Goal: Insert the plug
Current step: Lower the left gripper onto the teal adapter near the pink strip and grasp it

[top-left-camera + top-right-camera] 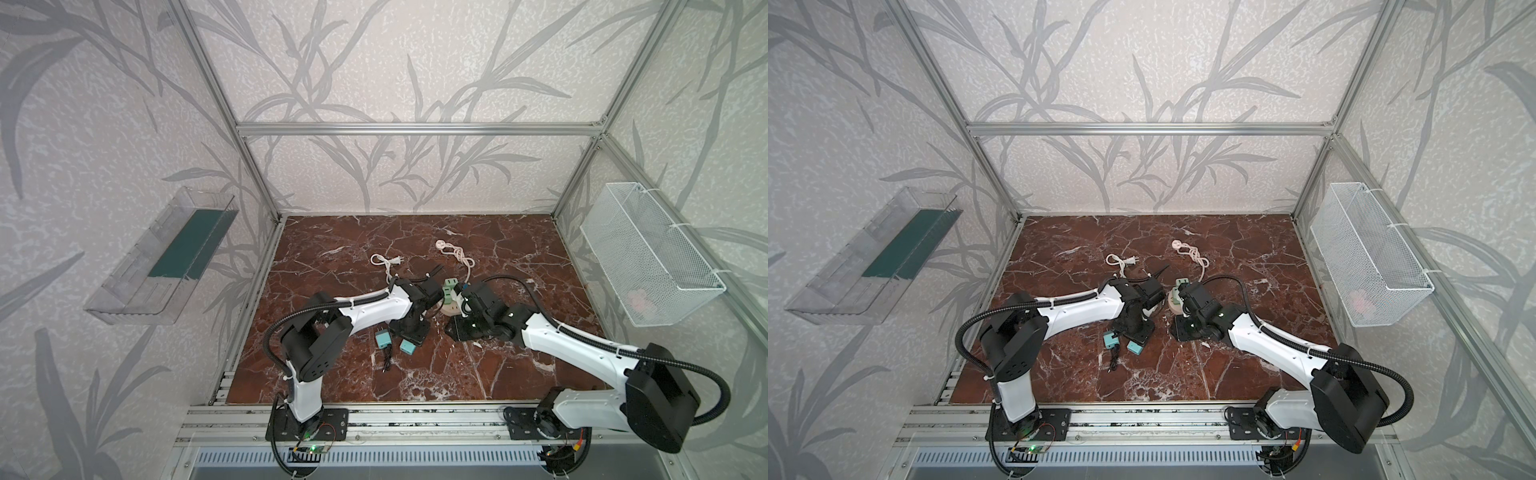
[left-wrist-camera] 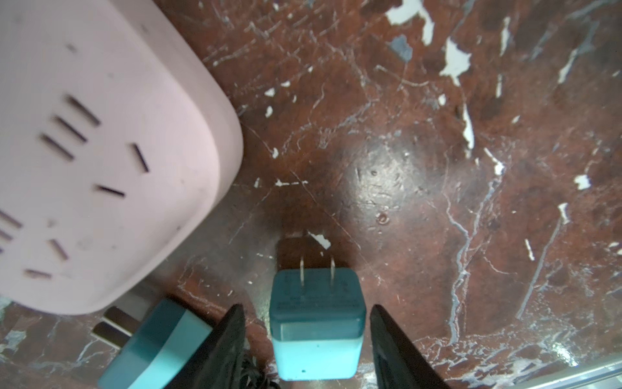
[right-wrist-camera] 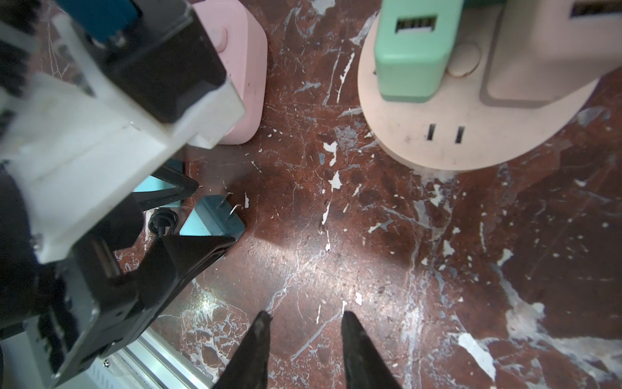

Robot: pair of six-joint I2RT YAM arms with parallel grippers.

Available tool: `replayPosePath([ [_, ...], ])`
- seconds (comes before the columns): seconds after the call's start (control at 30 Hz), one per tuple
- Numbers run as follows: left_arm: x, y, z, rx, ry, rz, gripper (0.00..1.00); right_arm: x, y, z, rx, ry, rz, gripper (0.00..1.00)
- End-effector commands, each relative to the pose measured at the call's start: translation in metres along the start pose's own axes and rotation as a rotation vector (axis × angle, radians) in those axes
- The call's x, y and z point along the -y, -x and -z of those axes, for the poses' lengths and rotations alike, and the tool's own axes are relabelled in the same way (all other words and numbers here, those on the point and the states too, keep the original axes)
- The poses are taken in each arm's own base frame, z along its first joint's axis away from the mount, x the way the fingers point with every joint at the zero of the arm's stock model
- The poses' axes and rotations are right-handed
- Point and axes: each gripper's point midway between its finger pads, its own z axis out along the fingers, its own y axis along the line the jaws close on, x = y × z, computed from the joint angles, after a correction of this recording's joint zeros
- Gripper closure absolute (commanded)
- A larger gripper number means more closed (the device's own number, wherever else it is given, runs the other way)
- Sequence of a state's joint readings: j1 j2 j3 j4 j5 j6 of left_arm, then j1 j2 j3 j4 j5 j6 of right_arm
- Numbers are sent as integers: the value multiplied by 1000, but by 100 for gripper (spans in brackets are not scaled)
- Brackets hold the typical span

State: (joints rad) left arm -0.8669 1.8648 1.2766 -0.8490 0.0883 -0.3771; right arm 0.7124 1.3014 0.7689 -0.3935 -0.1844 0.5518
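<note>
On a red-brown marble worktop (image 1: 457,374), the left pincer (image 2: 306,308) stands open astride a teal two-prong plug (image 2: 316,336). Its black fingers (image 2: 229,336) flank the cube with a slim gap on each side, not gripping it. The plug rests on the marble near a pink power strip (image 2: 101,168), prongs pointing away from the pincer's base. A second teal plug (image 2: 158,340) lies beside it. The right pincer (image 3: 304,315), narrowly parted and empty, hovers over bare marble near a round beige socket hub (image 3: 437,141) carrying a mint-green USB charger (image 3: 410,57).
</note>
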Motion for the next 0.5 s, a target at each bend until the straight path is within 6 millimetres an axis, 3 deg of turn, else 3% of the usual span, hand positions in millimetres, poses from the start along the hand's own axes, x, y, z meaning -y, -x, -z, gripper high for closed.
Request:
replayPosePath([
  [0.0, 2, -2, -1, -28, 3, -13, 42, 2, 0, 3, 13, 1, -1, 63],
  [0.47, 1, 0, -5, -37, 21, 1, 49, 7, 0, 5, 28, 1, -7, 64],
])
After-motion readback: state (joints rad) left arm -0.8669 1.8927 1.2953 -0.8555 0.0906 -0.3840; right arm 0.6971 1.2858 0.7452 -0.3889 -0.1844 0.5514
